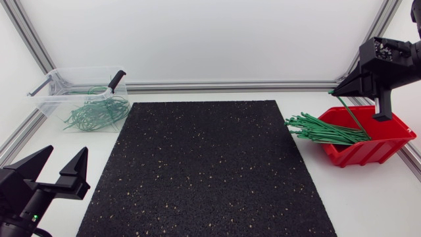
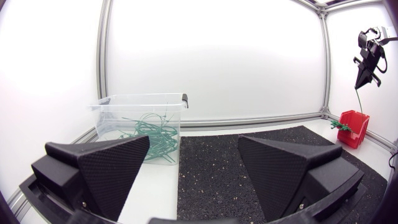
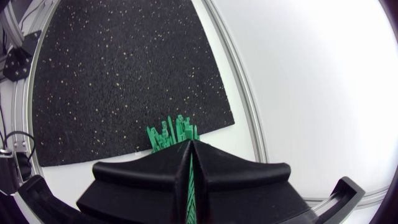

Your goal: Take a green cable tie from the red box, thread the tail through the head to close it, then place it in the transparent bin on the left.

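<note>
1. Up over the red box (image 1: 376, 150), at the right side of the desk (image 1: 368, 197), the right jaws are pressed together on one green cable tie (image 1: 349, 113). In the right wrist view it's a thin green strip running right down the seam between the two fingers (image 3: 242, 180).
2. That tie hangs at a slant from the tips down into the box. Its low end is in among the others, so I honestly can't tell if it's free of them.
3. Under it sits the bundle of ties (image 1: 321, 130), lying in the box with the ends sticking out over the open side toward the black mat (image 1: 204, 171).
4. From the left wrist view you can see the right arm (image 2: 370, 53) way up high, well above the box, with the tie dangling below it.
5. Left jaws are spread wide with nothing between them, parked well above the front left corner of the desk, just beside the mat. Both wedge fingers (image 1: 75, 172) point toward the back.
6. Transparent bin (image 1: 49, 95) is at the back left corner, well apart from both arms. It has a loose tangle of looped ties (image 1: 95, 113) in it and a black latch (image 1: 116, 80) on its right end.
</note>
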Motion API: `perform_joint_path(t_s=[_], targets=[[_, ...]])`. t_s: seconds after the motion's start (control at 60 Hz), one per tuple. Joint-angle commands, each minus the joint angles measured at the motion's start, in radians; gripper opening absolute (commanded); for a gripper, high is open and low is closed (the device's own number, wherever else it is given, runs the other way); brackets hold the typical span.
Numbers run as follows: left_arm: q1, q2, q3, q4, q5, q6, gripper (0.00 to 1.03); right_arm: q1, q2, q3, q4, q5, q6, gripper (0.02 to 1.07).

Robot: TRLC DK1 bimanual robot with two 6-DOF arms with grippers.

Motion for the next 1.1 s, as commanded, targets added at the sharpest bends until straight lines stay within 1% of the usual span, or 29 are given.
perform_joint_path(t_s=[0.0, 0.217, 0.3, 0.417, 0.533, 0.733, 0.8, 0.917, 1.083], targets=[[-0.009, -0.008, -0.039, -0.017, 0.005, -0.022, 0.99, -0.004, -0.002, 0.065, -0.060, -0.042, 0.059, 0.08], [-0.014, -0.010, -0.039, -0.016, 0.003, -0.022, 0.99, 0.028, 0.014, 0.203, -0.214, -0.165, 0.186, 0.08], [-0.015, -0.010, -0.039, -0.016, 0.005, -0.022, 0.99, 0.057, 0.021, 0.240, -0.282, -0.180, 0.215, 0.08], [-0.018, -0.010, -0.041, -0.010, 0.005, -0.022, 0.99, 0.112, 0.020, 0.265, -0.337, -0.196, 0.277, 0.07], [-0.030, -0.011, -0.041, -0.010, 0.005, -0.021, 0.99, 0.166, 0.029, 0.280, -0.371, -0.231, 0.367, 0.08], [-0.026, -0.010, -0.023, -0.010, 0.005, -0.017, 0.99, 0.211, 0.084, 0.305, -0.431, -0.337, 0.490, 0.08], [-0.027, -0.010, -0.023, -0.010, 0.005, -0.019, 0.99, 0.218, 0.110, 0.303, -0.449, -0.378, 0.508, 0.07], [-0.027, -0.010, -0.024, -0.011, 0.005, -0.017, 0.99, 0.238, 0.167, 0.303, -0.521, -0.434, 0.516, 0.08], [-0.029, -0.010, -0.027, -0.014, 0.003, -0.019, 0.99, 0.270, 0.176, 0.272, -0.530, -0.469, 0.547, 0.08]])
